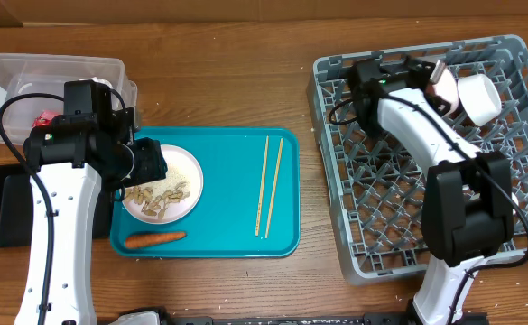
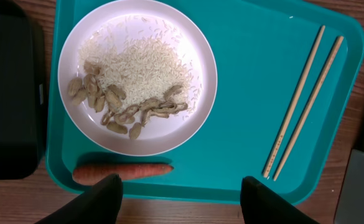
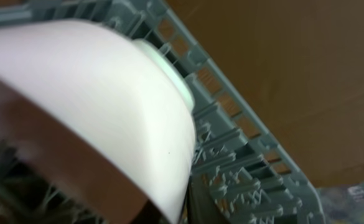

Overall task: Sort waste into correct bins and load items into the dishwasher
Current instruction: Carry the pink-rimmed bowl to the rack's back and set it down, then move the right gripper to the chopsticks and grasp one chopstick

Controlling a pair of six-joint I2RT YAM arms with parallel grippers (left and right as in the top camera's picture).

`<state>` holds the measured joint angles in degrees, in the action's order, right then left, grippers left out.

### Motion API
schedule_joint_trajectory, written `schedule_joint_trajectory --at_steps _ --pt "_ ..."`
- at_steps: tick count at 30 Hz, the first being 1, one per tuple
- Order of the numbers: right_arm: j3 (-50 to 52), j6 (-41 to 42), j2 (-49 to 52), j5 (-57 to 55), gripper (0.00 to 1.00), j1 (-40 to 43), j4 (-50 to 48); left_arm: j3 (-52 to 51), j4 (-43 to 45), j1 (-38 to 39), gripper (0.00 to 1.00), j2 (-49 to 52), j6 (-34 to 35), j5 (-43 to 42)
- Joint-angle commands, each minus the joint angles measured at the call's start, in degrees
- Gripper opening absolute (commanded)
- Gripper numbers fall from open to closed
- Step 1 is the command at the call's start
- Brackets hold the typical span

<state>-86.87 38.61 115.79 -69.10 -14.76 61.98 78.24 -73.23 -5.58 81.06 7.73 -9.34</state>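
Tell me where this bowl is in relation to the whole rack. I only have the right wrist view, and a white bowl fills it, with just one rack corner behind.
Observer: From overhead, the bowl is at the far side of the rack, right of its middle. I cannot tell if it is resting there or held.
Operator: Now say what is left to load.
Observer: A plate holding rice and nut scraps, and a pair of chopsticks, lie on a teal tray left of the rack.
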Motion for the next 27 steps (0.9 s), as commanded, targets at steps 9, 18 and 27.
schedule_joint_trajectory --at_steps 9,18,27 --pt "0.9 4.9 -4.7 14.6 0.78 -9.3 4.8 -0.2 0.2 0.5 0.63 0.3 0.2 0.4" --pt "-0.2 -2.9 -17.6 33.5 0.9 -9.1 4.3 -0.2 0.2 0.5 0.64 0.3 0.2 0.4" --pt "-0.4 -19.4 -23.9 83.7 0.86 -9.6 2.1 -0.2 0.2 0.5 0.65 0.3 0.2 0.4"
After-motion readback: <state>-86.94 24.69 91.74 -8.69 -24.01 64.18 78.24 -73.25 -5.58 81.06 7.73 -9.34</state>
